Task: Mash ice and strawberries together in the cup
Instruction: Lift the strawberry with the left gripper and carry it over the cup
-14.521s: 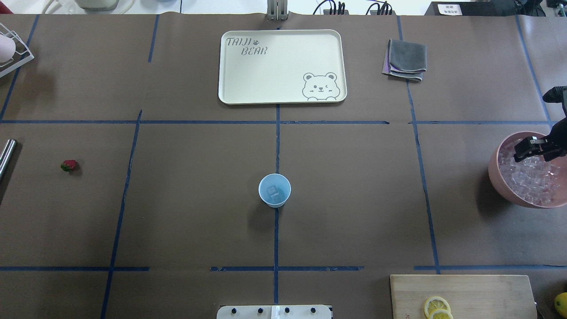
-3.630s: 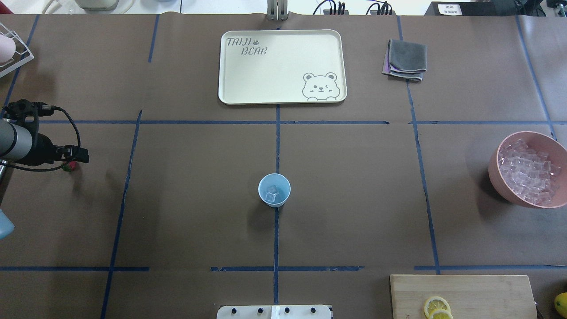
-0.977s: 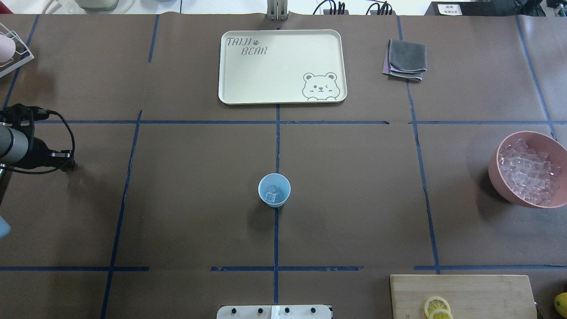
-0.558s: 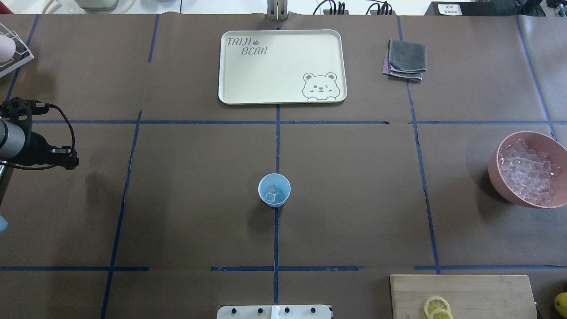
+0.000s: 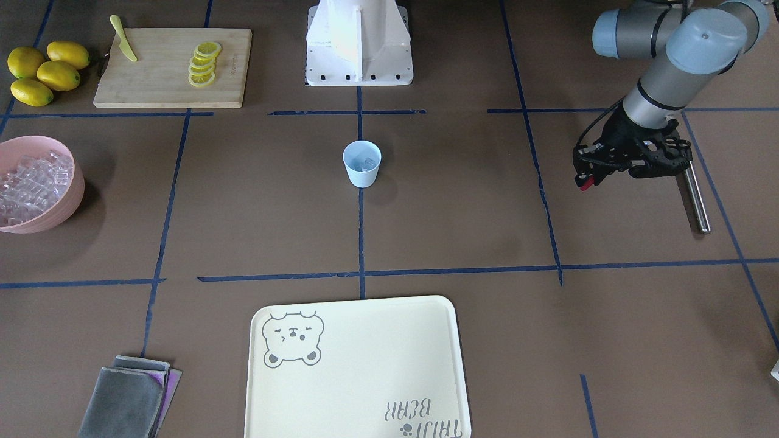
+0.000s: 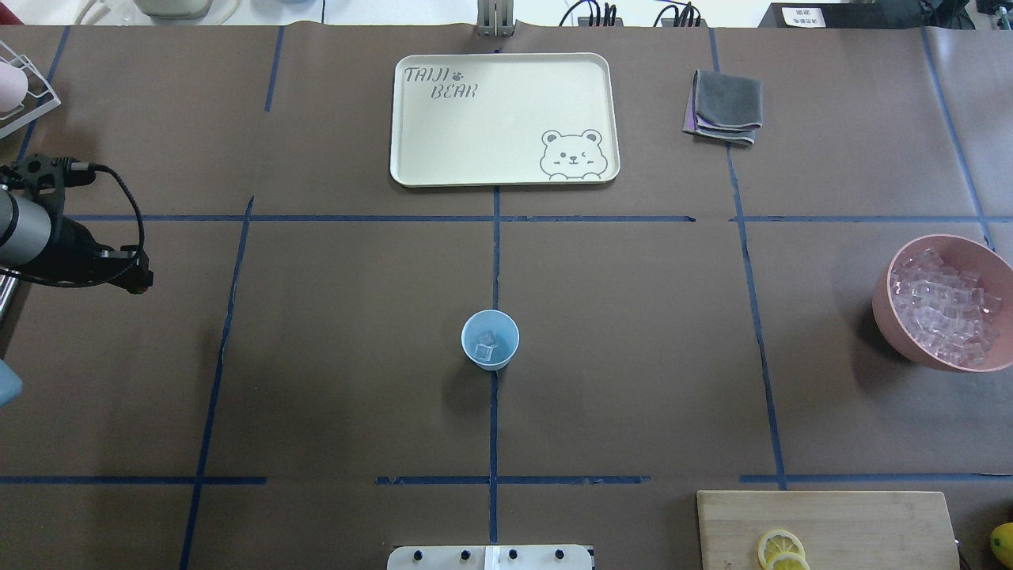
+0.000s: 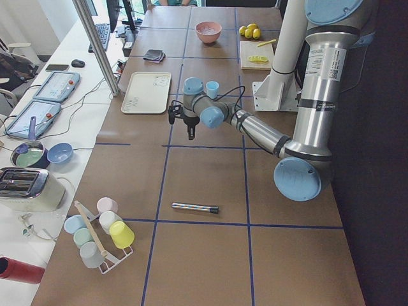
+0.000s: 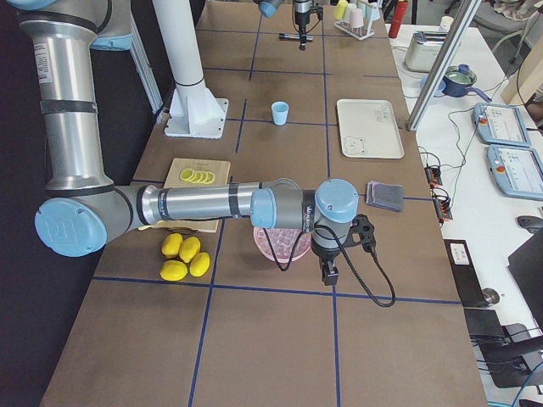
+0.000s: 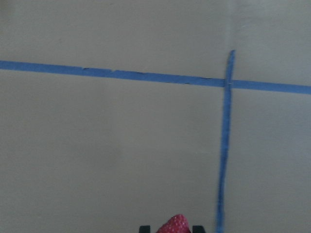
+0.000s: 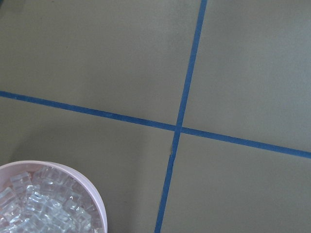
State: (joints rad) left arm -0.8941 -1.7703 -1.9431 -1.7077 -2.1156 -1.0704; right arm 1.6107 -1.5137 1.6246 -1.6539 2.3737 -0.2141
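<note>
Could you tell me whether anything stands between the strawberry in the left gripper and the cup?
Nothing visible does. Between the strawberry, held in the left gripper, and the cup lies only bare table with flat tape lines.

My arms [image 5: 654, 100]: silver tubes, pale blue joint caps, black wrist gear, looped black cable [image 6: 142, 229], white base [image 5: 359, 42].

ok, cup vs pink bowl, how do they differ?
The cup is small and pale blue; the pink bowl is far larger. The cup holds a couple of ice cubes; the pink bowl is heaped with them. Both stand upright and hold ice.
</note>
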